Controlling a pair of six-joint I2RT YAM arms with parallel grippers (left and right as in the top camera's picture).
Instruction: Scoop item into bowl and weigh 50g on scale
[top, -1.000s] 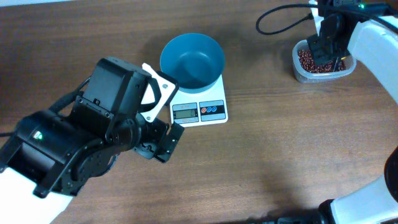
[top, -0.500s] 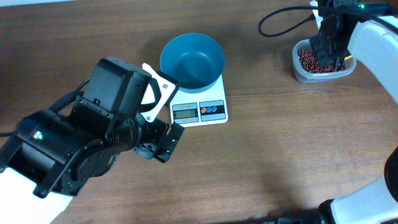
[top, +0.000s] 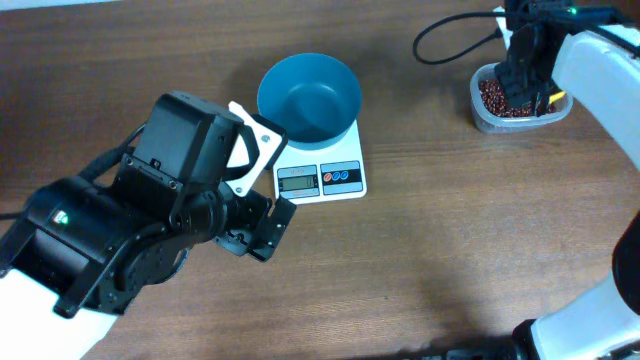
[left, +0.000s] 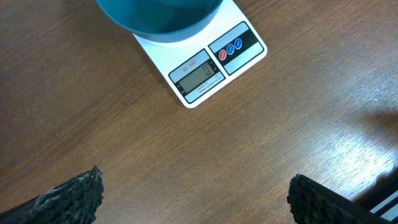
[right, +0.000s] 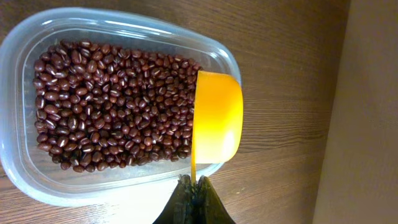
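Observation:
The teal bowl (top: 308, 95) stands empty on the white scale (top: 330, 180), whose display (left: 200, 77) reads 0. The item, dark red-brown beans (right: 106, 99), fills a clear tub (top: 482, 118) at the back right. My right gripper (right: 194, 186) is shut on the thin handle of a yellow scoop (right: 216, 118). The scoop lies on its side at the tub's right end, its mouth against the beans. In the overhead view this gripper (top: 522, 72) hangs over the tub. My left gripper (left: 193, 186) stands wide open and empty above bare table, in front of the scale.
The bulky black left arm (top: 130, 240) covers the table's left front, its white bracket (top: 255, 150) close to the bowl's left side. A black cable (top: 450, 35) loops behind the tub. A pale surface (right: 367, 112) borders the wood right of the tub.
My right gripper has shifted slightly to the left over the tub, scoop still held. The left arm has not moved.

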